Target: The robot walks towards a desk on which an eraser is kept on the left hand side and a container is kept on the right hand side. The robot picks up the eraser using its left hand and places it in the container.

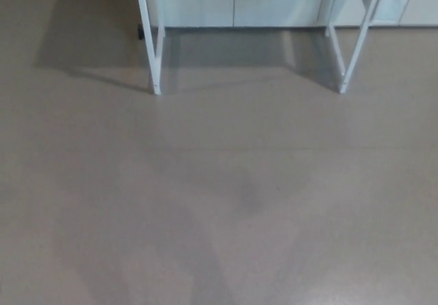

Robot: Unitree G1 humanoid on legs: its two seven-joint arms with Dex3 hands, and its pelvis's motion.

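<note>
Only the lower part of the desk shows in the head view: a white left leg [151, 38] and a white right leg [354, 45] stand on the grey floor at the top of the picture. The desk top, the eraser and the container lie outside the picture. Neither of my hands nor any part of my arms is visible.
Pale cabinet fronts [236, 1] run along the wall behind the desk legs. A dark shadow [89, 38] falls on the floor left of the left leg. Grey floor [219, 202] fills the picture below the legs.
</note>
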